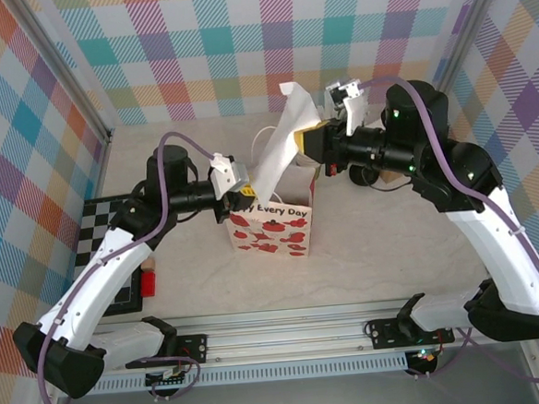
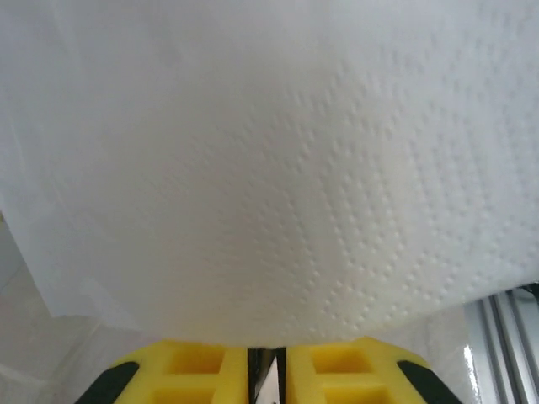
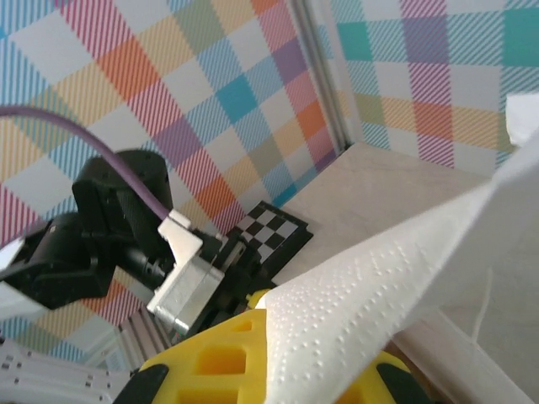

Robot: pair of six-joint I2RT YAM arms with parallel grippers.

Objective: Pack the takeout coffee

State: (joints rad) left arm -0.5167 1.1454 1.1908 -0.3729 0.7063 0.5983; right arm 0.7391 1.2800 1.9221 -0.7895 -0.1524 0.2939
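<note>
A: Holding a napkin point(image 1: 279, 137) over the bag point(image 1: 272, 231), both arms on it. Left gripper point(image 1: 244, 196) has its fingers pinched on the napkin's lower end, at the bag's left rim. In the left wrist view the yellow pads nearly meet, with a thin white sheet between them. Right gripper point(image 1: 310, 141) is clamped on the napkin higher up, over the bag's far right corner.

B: Bag?

A: Upright, mid-table, mouth up. The napkin slants up from the mouth toward the table's far edge.

B: Coffee?

A: Cannot tell. The napkin and grippers hide the bag's inside. It may be in there already, but that's a guess.

B: Progress?

A: Late stage, I judge, if the cup is in. What's left is to lower the napkin into the bag, let go, and pull both arms clear. If the cup isn't in, the main step is not yet done.

B: Anything else?

A: A checkered mat point(image 1: 99, 218) at the table's left edge, with a red block point(image 1: 148, 283) at its near corner. Both are well apart from the grippers.
</note>
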